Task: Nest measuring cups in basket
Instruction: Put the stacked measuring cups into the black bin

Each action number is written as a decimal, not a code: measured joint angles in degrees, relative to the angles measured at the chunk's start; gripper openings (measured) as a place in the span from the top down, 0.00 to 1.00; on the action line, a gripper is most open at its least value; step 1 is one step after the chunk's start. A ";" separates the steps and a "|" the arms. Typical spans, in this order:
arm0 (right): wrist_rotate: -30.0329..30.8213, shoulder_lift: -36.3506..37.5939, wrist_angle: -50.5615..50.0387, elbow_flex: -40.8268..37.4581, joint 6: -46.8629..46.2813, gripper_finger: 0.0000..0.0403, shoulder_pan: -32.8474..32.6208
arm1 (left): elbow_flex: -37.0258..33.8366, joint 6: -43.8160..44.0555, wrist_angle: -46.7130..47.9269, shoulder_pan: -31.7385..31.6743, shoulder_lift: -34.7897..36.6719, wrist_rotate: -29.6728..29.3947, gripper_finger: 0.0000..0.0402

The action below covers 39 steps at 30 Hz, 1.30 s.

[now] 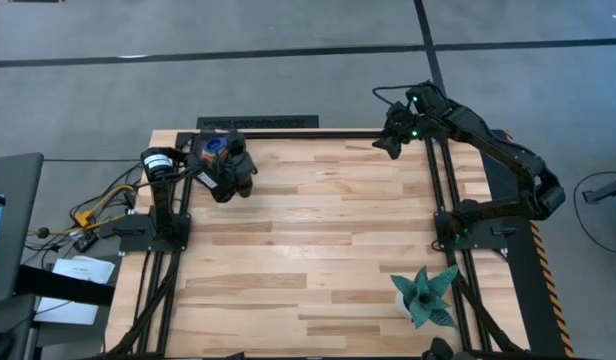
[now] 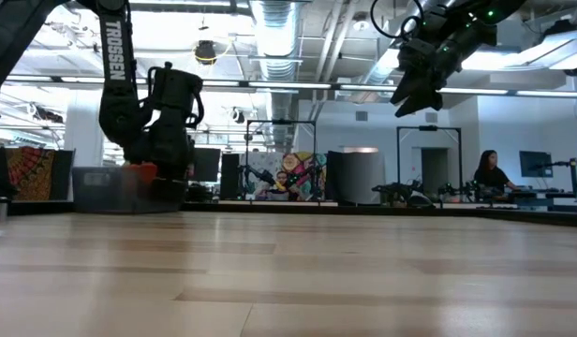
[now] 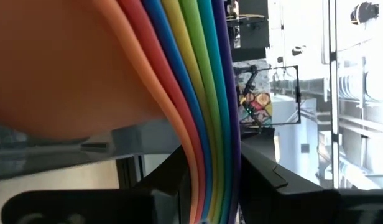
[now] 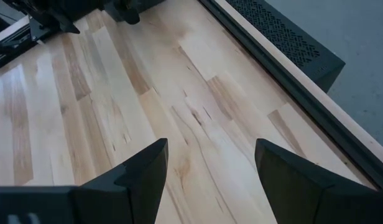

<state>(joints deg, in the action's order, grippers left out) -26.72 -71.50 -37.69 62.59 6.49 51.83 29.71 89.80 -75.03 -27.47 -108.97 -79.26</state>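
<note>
The measuring cups (image 1: 214, 146) are nested in one stack at the table's far left. In the left wrist view their handles (image 3: 198, 93) show as a rainbow band beside the big orange bowl (image 3: 61, 62). The stack sits at the dark grey basket (image 2: 101, 189), whose rim (image 3: 86, 144) shows just under the bowl. Whether the stack rests in the basket, I cannot tell. My left gripper (image 1: 226, 172) is shut on the stack. My right gripper (image 1: 391, 143) hangs open, high over the table's far right, with nothing between its fingers (image 4: 210, 168). My left gripper pinches the stacked handles (image 3: 207, 168) between its two fingers, one finger (image 3: 170, 183) on each face of the stack. The fingers lie level and along the handles, coming from the table's near side. The bowls stand out beyond the fingertips, over the basket's rim.
A teal spiky plant (image 1: 425, 297) stands at the near right. Black frame rails (image 1: 433, 190) run along both sides and the far edge. A black perforated box (image 1: 258, 122) lies behind the far edge. The wooden middle (image 1: 318, 230) is bare. People sit in the room beyond (image 2: 490, 173).
</note>
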 joint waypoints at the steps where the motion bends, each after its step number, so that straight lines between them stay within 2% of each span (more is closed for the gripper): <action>1: 0.00 0.01 -0.04 0.00 0.00 0.34 0.00 | -0.02 0.36 0.62 -0.02 0.00 0.04 0.79; 8: 0.00 0.00 -0.92 0.00 -0.82 0.34 0.00 | -0.04 5.10 3.90 -0.40 0.02 1.42 0.79; 18: 0.00 0.00 -1.31 0.00 -0.69 0.34 0.00 | -0.02 10.63 8.20 -1.56 0.02 2.58 0.73; 26: 0.00 0.00 -1.30 0.00 -0.60 0.34 0.00 | -0.02 11.20 8.47 -1.70 0.02 5.29 0.69; 31: 0.00 0.00 -1.29 0.00 -0.43 0.34 0.00 | -0.02 10.51 8.06 -1.65 0.02 10.36 0.63; 39: 0.00 0.00 -1.31 0.00 0.23 0.34 0.00 | -0.02 16.59 5.74 -0.41 0.02 11.51 0.49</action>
<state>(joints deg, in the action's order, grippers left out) -26.72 -71.50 -39.00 62.59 6.72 51.83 29.69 106.39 -69.29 -27.87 -108.95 -67.75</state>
